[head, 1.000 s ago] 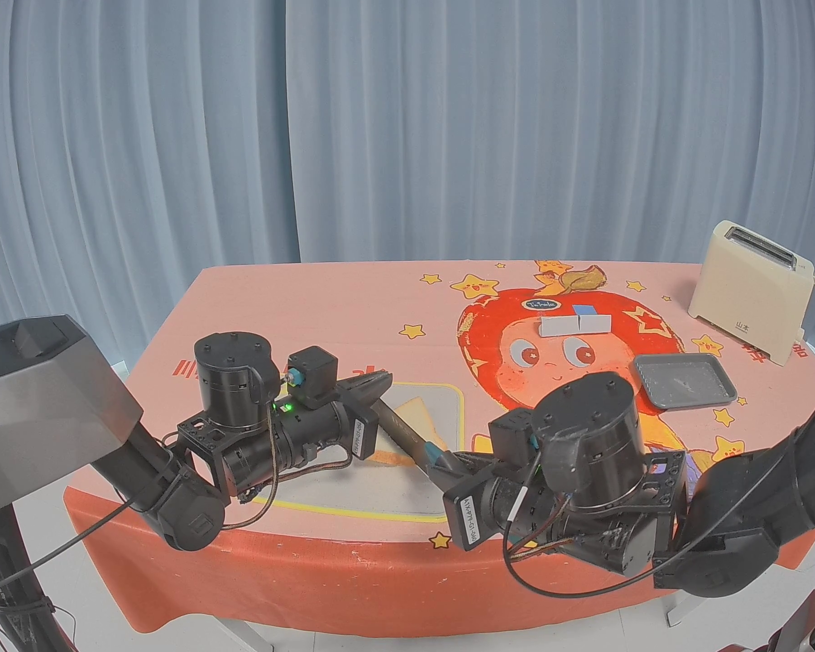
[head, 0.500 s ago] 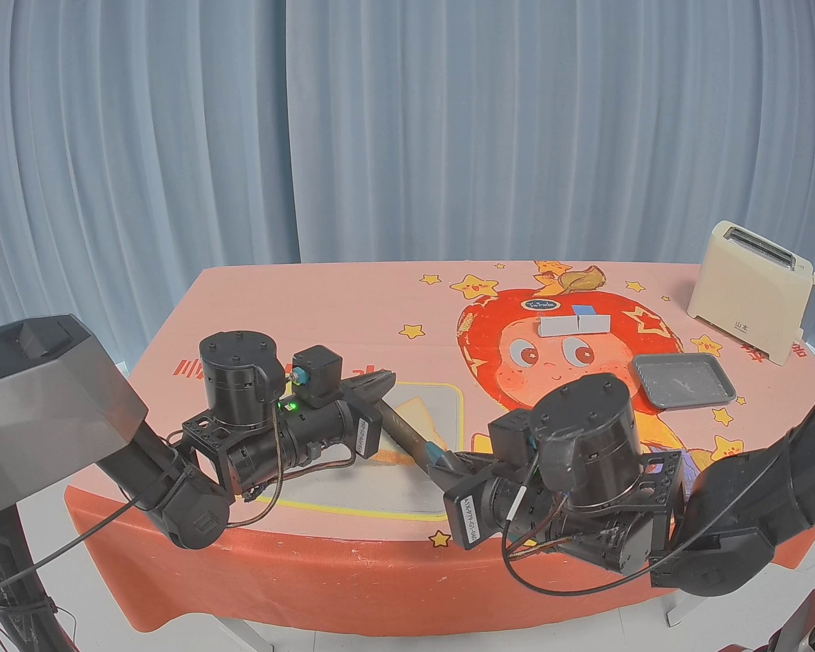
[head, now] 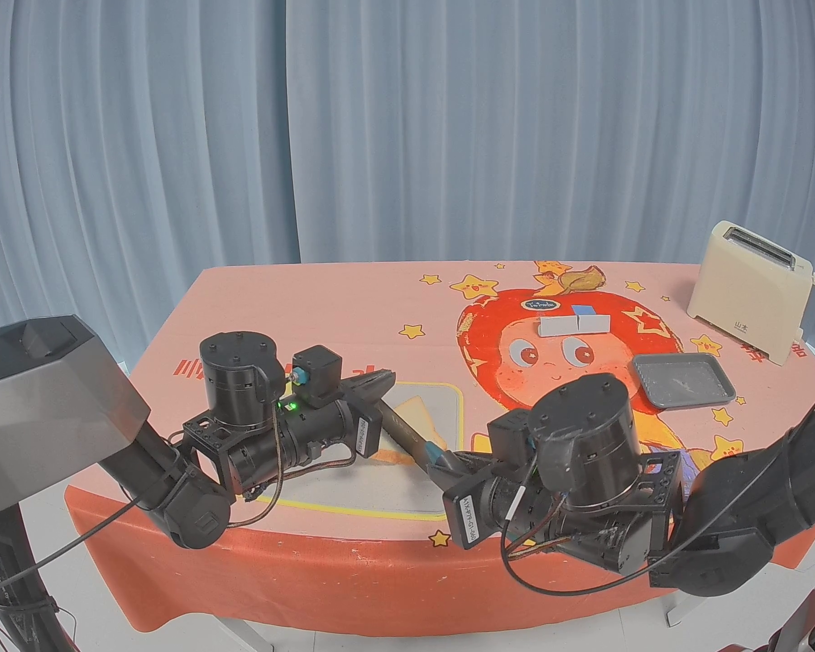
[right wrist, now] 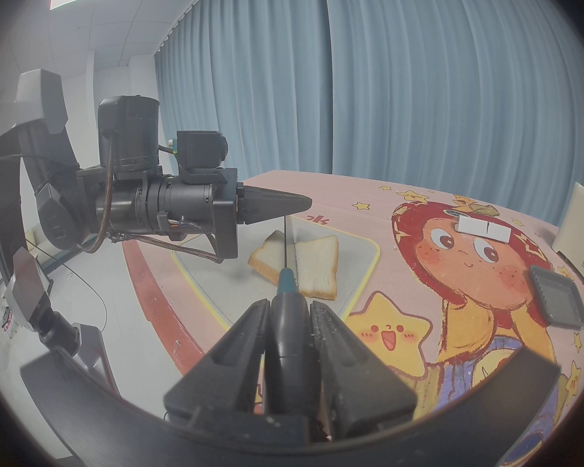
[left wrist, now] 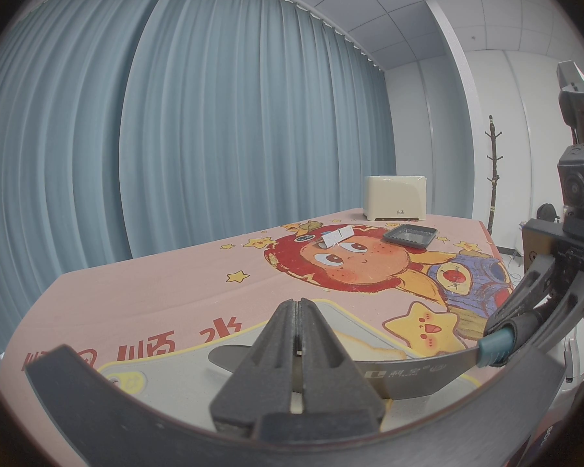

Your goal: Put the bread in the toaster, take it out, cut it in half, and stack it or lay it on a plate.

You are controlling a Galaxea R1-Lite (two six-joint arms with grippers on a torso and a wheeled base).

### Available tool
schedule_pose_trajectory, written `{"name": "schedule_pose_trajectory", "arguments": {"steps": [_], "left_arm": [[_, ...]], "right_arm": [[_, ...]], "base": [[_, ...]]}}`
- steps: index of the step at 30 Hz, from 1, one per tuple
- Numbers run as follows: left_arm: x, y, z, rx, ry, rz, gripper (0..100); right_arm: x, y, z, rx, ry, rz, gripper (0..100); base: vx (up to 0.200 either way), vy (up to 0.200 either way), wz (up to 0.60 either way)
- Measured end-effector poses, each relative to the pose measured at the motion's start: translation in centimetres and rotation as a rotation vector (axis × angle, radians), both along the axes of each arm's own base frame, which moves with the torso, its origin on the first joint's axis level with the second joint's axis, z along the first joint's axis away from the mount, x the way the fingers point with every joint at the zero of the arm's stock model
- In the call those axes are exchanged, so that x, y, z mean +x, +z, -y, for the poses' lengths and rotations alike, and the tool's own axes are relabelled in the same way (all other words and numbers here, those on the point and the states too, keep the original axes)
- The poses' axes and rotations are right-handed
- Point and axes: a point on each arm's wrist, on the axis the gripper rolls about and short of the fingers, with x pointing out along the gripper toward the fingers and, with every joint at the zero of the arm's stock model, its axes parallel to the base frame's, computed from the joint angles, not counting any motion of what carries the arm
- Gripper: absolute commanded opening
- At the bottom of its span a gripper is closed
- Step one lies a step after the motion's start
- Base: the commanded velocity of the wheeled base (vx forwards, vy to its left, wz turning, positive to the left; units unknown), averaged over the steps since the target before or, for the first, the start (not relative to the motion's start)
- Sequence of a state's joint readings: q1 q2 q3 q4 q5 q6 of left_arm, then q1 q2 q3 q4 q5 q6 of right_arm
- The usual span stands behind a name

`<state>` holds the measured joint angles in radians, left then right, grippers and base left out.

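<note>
Gripping the knife (right wrist: 287, 338) by its dark handle, your right gripper (right wrist: 287, 306) had both fingers clamped tight around it. The blade pointed away and stood on edge across the bread (right wrist: 315, 261). That slice lay flat on the grey cutting mat (right wrist: 360, 244), near the front edge of the table (head: 335, 310). Your left gripper (left wrist: 298, 332) had its fingers pressed together, tip over the back of the blade near its far end. It seemed to rest on the steel, though no angle showed the contact plainly. In the head view much of the slice and the blade across it showed between your two wrists. You could not tell whether the bread was cut through. Well apart, at the table's far right corner, stood the cream toaster (head: 753, 290). The grey tray (head: 684, 380) lay near it on your side, its inside too small to make out.
</note>
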<state>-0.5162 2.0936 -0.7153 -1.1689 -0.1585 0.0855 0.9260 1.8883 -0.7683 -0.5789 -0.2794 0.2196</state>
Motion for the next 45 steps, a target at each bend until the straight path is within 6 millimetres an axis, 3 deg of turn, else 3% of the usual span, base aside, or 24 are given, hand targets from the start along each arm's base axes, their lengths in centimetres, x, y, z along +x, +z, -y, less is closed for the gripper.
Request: {"name": "schedule_pose_trajectory", "arguments": {"steps": [45], "left_arm": [[0.2,1.2,0.1,-0.015,0.003,0.026,0]], "right_arm": [[0.4,0.1,0.0,0.012,-0.011,0.009,0]], "base": [[0.0,0.0,0.0]]}}
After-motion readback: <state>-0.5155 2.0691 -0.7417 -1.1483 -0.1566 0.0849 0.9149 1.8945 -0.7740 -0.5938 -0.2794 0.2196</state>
